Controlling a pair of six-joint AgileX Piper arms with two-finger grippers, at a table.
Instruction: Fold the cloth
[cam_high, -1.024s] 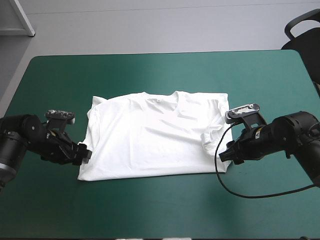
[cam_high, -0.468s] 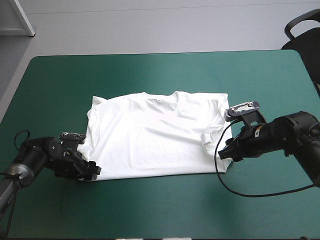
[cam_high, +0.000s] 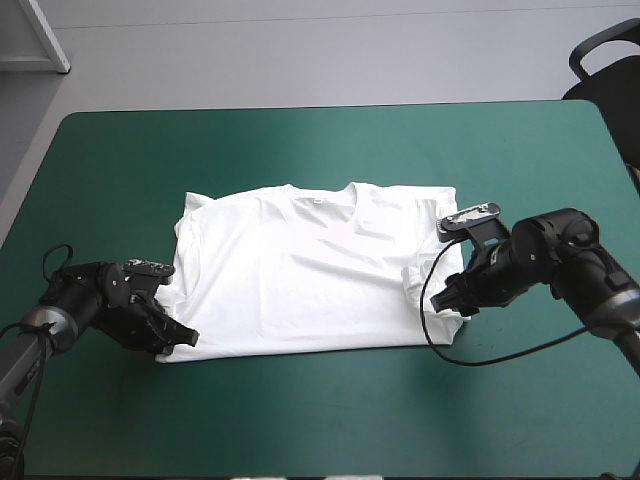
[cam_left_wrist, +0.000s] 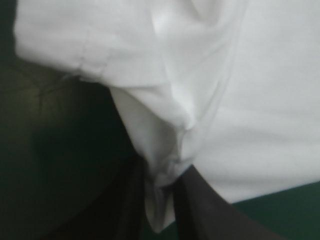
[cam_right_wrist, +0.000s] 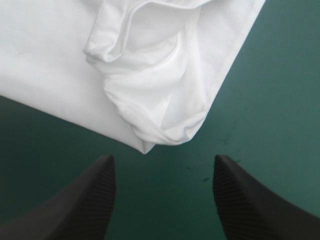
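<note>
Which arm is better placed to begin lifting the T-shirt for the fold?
Left: the left gripper is closing on the T-shirt at its near left corner. The right gripper is open, the shirt's corner ahead of it, not gripped.

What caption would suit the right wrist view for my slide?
Open right gripper poised before the bunched corner of the white T-shirt on the teal-green cover.

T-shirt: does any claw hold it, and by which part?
The left claw is closing on the T-shirt's near left corner, not yet holding it. The right claw is open, holding nothing.
</note>
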